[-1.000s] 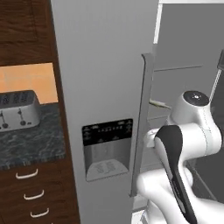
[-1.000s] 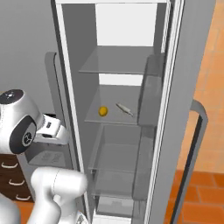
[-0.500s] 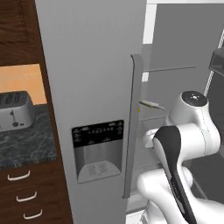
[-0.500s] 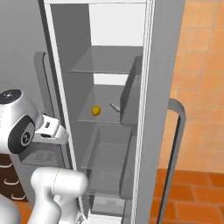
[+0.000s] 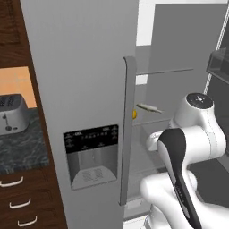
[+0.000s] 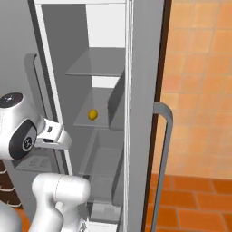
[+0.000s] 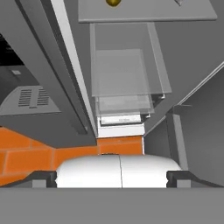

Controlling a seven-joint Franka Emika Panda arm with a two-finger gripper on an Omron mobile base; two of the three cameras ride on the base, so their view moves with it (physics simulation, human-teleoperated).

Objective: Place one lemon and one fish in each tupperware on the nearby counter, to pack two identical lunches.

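Jaws stand spread wide with nothing between them; I see their dark tips at the bottom corners of the hand view, pointing down over the orange floor tiles and up toward the fridge shelves.

One lemon sits on a middle glass shelf inside the open fridge, and it shows as a yellow sliver past the door edge in the left base view and at the far top edge of the hand view. A fish lies on the same shelf, just right of the lemon. Both are well apart from my jaws. I judge I'm at the approach stage, with nothing packed yet.

Risks I see from here: the fridge opening is narrow, and the closed door's long handle stands near the arm's elbow, so a wide swing could clip the handle or the shelf front. The lemon is round and could roll off toward the back if I nudge it. The fish is slender and flat, so a shallow pinch might slip.

Left base view gives me the fish and the toaster on the marbled counter far left; the right base view hides the fish behind the door edge but shows the lemon whole and the stacked shelves. I cannot find any tupperware.
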